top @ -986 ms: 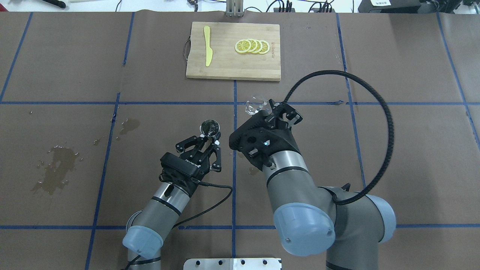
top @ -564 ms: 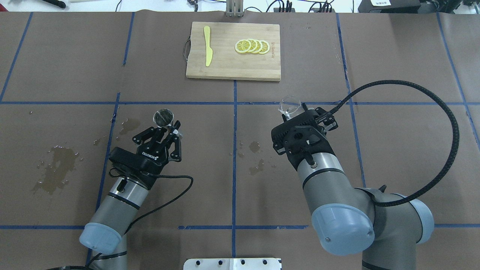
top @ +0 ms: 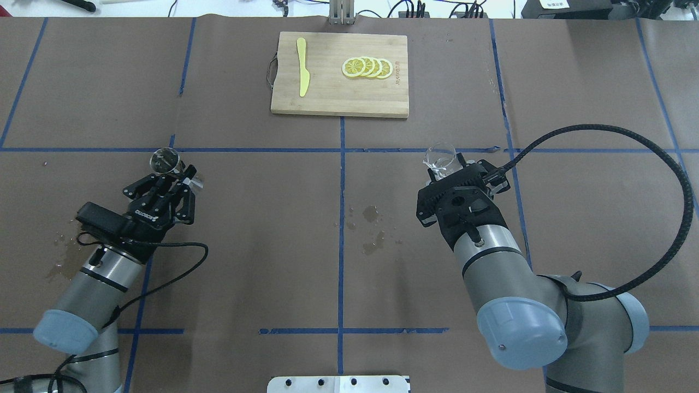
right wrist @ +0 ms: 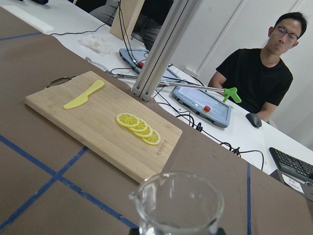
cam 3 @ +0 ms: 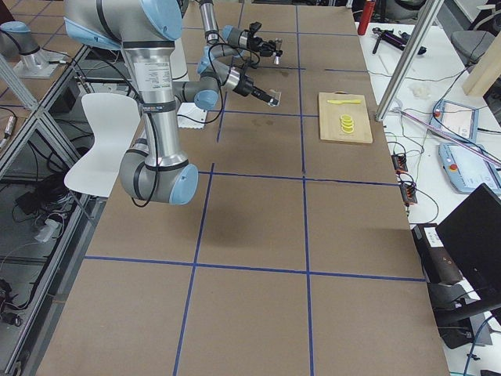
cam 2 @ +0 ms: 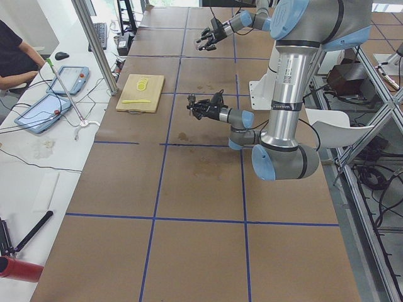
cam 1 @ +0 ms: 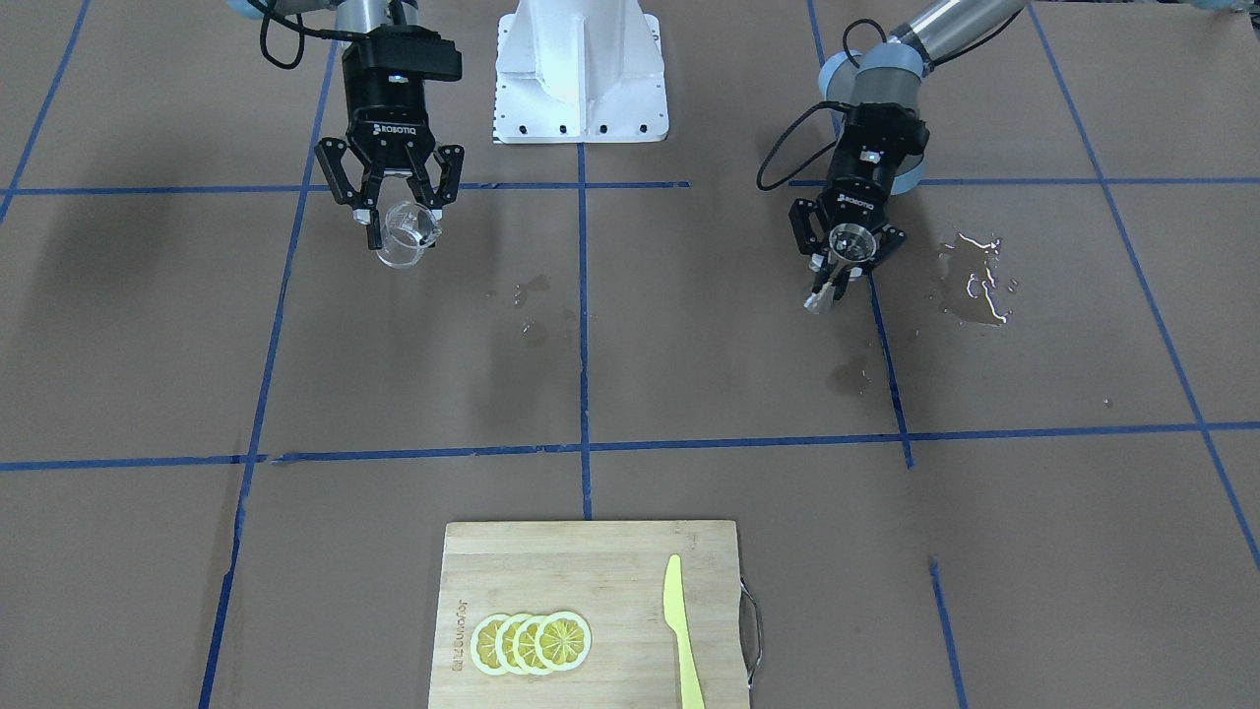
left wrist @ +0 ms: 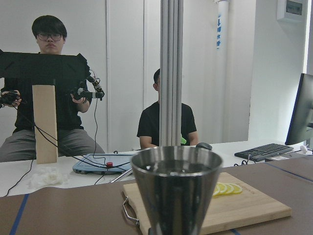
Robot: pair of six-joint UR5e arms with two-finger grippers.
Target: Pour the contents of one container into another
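Note:
The clear glass measuring cup [top: 441, 156] is held tilted above the table on the right, and my right gripper [top: 454, 170] is shut on it. Its rim and pouring lip fill the bottom of the right wrist view, cup [right wrist: 178, 205]. In the front-facing view the cup [cam 1: 400, 252] hangs below that gripper [cam 1: 404, 230]. On the left, my left gripper [top: 178, 176] is shut on the steel jigger [top: 165, 159], which is held off the table, mouth up. The jigger [left wrist: 176, 188] looms close in the left wrist view, with liquid showing inside. The front-facing view shows the jigger [cam 1: 848, 240] upright, seen from above.
A wooden cutting board [top: 327, 93] with lemon slices [top: 367, 67] and a yellow knife [top: 302, 66] lies at the far middle. Wet spills mark the brown cover at the centre [top: 371, 229] and at the left [top: 76, 245]. People sit beyond the far edge.
Both arms have swung apart from the middle: the left carried the jigger far to the left, the right carried the glass cup to the right and turned it a little, still tilted.

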